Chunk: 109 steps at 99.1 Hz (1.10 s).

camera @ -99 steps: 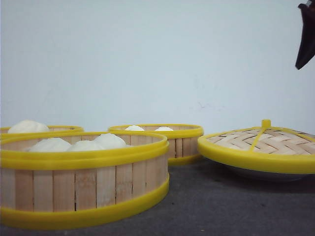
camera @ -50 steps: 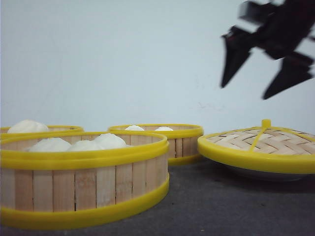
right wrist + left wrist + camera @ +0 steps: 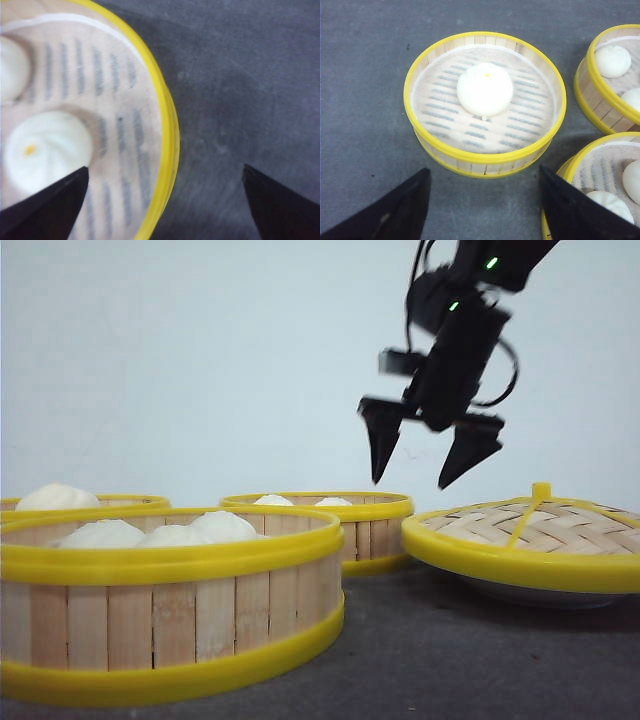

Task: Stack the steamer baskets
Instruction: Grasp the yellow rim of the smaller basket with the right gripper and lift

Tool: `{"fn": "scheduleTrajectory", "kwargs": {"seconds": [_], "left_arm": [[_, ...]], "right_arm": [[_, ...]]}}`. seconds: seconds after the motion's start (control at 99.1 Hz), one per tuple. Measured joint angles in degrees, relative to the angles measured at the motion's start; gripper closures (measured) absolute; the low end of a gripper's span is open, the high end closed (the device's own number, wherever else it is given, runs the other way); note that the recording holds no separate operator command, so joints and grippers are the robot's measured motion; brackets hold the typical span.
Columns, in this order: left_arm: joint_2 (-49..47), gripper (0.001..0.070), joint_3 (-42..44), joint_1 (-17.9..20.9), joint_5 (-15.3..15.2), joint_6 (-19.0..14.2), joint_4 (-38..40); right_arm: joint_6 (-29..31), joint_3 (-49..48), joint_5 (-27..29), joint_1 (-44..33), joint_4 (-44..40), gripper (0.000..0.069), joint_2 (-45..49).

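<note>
Dark grey desk (image 3: 450,660) is stretching away to a plain pale wall, and nothing is stacked on it yet. Nearest to where I am standing, the front steamer basket (image 3: 170,590) is sitting low and well off to the side of the right hand (image 3: 425,478), with three white buns (image 3: 172,531) showing above its rim. Behind it, the left steamer basket (image 3: 95,503) is peeking out with one bun; in the left wrist view the left hand (image 3: 482,200) is hovering over this basket, its fingers (image 3: 400,210) spread wide and holding nothing. Further back, the rear steamer basket (image 3: 350,520) is lying just below the right hand. That hand is hanging in the air with its black fingers (image 3: 382,445) gaping wide, empty, one tip pointing at the basket's near rim; the right wrist view is showing that yellow rim between the two fingers. Beside the right hand, the woven lid (image 3: 530,535) is resting on a white plate (image 3: 540,593).

I judge the reach for a first basket to be under way. Next, the right hand needs to drop straight down, straddle the rim and wall, and close firmly without touching the buns.
</note>
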Motion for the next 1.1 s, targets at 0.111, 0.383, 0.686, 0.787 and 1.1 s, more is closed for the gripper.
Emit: {"fn": "scheduleTrajectory", "kwargs": {"seconds": [0.111,0.383,0.686,0.787,1.1], "left_arm": [[0.0,0.0297,0.0,0.0,0.0,0.0,0.0],[0.0,0.0297,0.0,0.0,0.0,0.0,0.0],[0.0,0.0297,0.0,0.0,0.0,0.0,0.0],[0.0,0.0297,0.0,0.0,0.0,0.0,0.0],[0.0,0.0297,0.0,0.0,0.0,0.0,0.0]], "right_arm": [[-0.2,2.9,0.1,0.2,-0.7,0.0239,3.6],[-0.2,2.9,0.2,0.4,-0.6,0.0521,4.5],[0.5,2.9,0.3,0.4,-0.4,0.0662,4.7],[1.0,2.9,0.3,0.4,-0.4,0.0663,4.7],[7.1,7.7,0.2,0.7,-3.6,0.0662,4.7]]}}
